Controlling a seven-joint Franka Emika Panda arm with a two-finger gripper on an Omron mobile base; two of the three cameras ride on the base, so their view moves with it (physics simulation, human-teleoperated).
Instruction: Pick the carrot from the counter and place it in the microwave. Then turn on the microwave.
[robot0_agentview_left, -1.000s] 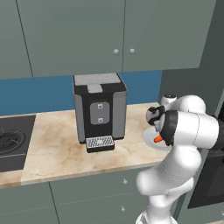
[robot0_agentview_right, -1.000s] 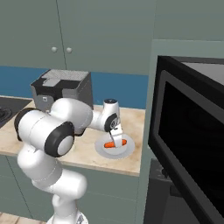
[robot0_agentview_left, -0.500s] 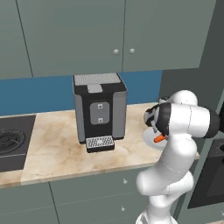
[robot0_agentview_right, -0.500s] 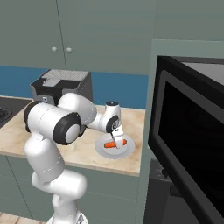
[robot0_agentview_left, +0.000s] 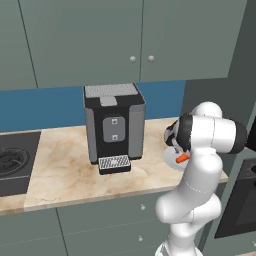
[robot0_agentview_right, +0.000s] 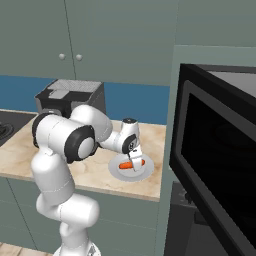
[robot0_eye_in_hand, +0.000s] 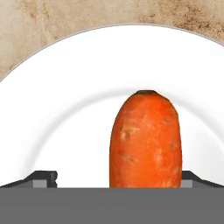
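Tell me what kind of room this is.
A rendered kitchen: a beige marble-patterned counter beneath grey-green wall cabinets, a black coffee machine, a black microwave, and an orange carrot on a white plate.

Beige marble counter (robot0_agentview_left: 65, 175): black coffee machine (robot0_agentview_left: 114, 127) standing mid-slab, stovetop (robot0_agentview_left: 14, 162) at left end, round plate (robot0_agentview_right: 131, 170) near right end.

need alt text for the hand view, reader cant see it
An orange carrot lies on a white plate, seen close from above, its blunt dark-tipped end pointing up the frame. The open gripper straddles it, one dark fingertip on each side at the bottom. Beige marble counter shows beyond the plate's rim.
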